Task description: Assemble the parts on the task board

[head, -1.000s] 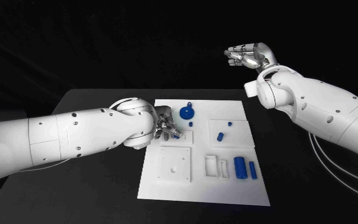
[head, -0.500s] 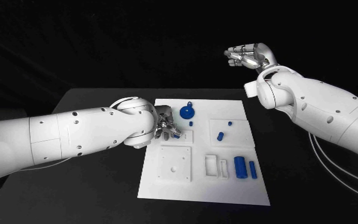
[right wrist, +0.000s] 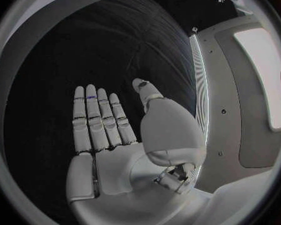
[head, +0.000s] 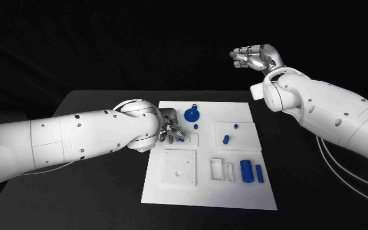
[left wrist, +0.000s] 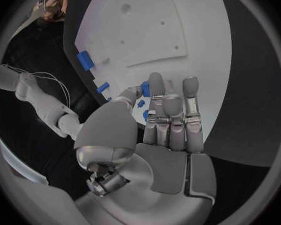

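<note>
The white task board point(head: 207, 193) lies in the middle of the black table. My left hand point(head: 170, 130) is low over the board's left edge, beside a small raised square. In the left wrist view, the thumb and a fingertip of that hand point(left wrist: 165, 120) pinch a small blue part point(left wrist: 145, 88), while the other fingers are bent. The same part point(head: 181, 139) shows at the fingertips in the head view. My right hand point(head: 253, 57) is raised high beyond the table's far right. It is flat and empty in the right wrist view point(right wrist: 109, 130).
On the board lie a blue round knob point(head: 192, 115), a blue peg point(head: 226, 140), a thick blue cylinder point(head: 247, 171) and a thin one point(head: 260, 173). A white square plate with holes point(head: 178, 169) and white slots point(head: 218, 169) sit nearer me.
</note>
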### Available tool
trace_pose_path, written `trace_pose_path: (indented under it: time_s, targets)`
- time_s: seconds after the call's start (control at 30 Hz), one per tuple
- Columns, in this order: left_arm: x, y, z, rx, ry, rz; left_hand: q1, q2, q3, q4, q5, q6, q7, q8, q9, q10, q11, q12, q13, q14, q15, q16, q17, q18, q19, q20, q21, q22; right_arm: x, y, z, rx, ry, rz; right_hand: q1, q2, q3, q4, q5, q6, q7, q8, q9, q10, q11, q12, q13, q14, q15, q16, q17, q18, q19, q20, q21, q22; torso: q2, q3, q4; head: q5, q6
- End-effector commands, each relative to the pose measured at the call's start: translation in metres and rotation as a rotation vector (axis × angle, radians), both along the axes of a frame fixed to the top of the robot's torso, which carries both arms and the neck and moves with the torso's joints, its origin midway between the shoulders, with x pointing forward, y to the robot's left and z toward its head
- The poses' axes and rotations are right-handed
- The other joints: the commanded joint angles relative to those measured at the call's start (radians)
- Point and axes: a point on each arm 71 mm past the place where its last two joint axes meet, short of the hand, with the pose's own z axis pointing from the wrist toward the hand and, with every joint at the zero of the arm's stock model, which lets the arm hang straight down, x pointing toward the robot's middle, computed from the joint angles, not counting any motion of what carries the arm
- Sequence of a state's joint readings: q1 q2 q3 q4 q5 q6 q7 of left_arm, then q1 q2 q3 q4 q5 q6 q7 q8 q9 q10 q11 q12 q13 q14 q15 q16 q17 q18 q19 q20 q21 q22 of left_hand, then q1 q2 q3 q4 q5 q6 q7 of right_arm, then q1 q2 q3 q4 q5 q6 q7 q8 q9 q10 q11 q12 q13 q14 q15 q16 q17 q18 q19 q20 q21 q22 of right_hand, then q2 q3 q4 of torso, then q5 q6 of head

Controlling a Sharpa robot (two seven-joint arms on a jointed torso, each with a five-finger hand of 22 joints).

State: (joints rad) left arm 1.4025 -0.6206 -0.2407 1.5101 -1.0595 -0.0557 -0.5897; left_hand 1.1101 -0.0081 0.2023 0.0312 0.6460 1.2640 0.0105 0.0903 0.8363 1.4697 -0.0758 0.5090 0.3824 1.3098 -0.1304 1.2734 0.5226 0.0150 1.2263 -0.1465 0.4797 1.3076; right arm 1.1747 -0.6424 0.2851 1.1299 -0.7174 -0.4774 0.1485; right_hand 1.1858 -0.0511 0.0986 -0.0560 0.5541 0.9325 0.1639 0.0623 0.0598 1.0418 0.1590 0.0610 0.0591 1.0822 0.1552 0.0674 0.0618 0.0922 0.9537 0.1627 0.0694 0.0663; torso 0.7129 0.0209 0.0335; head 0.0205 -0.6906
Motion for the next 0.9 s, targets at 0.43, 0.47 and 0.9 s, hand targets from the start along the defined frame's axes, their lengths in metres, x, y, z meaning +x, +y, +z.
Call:
trace_pose_path:
  time_s: [0.43,0.47,0.9]
  targets:
    - [-0.002,-0.0023,-0.0045,0.025,0.017,-0.03,-0.025,-0.003,0.178,-0.191,0.037,0.059,-0.04,-0.004,0.01,0.042,-0.007,0.034,-0.008,0.015,-0.002,0.014,0.03,0.002,0.006,-0.001,0.012,0.02,-0.0007,0.002,-0.0029,0.0,0.006,0.015,-0.014,-0.001,0.024,-0.019,0.026,-0.009,0.001,-0.004,-0.001,-0.009,0.001,-0.003,-0.001,-0.009,0.0,-0.005,-0.001,0.019,-0.007,0.0,0.003,-0.001,0.0,0.0004,0.0,0.001,-0.002]
    - [-0.0017,-0.0021,-0.0045,0.027,0.016,-0.03,-0.025,-0.003,0.178,-0.191,0.037,0.059,-0.04,-0.004,0.01,0.042,-0.007,0.034,-0.008,0.015,-0.002,0.014,0.03,0.002,0.006,-0.001,0.012,0.02,-0.0007,0.002,-0.003,0.0,0.006,0.015,-0.014,-0.001,0.024,-0.019,0.026,-0.009,0.001,-0.004,-0.001,-0.009,0.001,-0.003,-0.001,-0.009,0.0,-0.005,-0.001,0.019,-0.007,0.0,0.003,-0.001,0.0,0.0003,0.0,0.001,-0.002]
    - [-0.0004,-0.0036,-0.005,0.037,0.019,-0.037,-0.027,-0.001,0.176,-0.193,0.033,0.064,-0.041,-0.006,0.013,0.042,-0.007,0.045,-0.011,0.021,-0.002,0.017,0.038,0.002,0.007,-0.001,0.016,0.02,-0.0008,0.0023,-0.0035,0.0,0.008,0.017,-0.016,-0.001,0.026,-0.026,0.034,-0.011,0.002,-0.004,-0.002,-0.009,0.002,-0.003,-0.001,-0.01,0.0,-0.005,-0.001,0.019,-0.008,0.001,0.003,-0.001,0.0,0.0004,-0.0001,-0.001,-0.001]
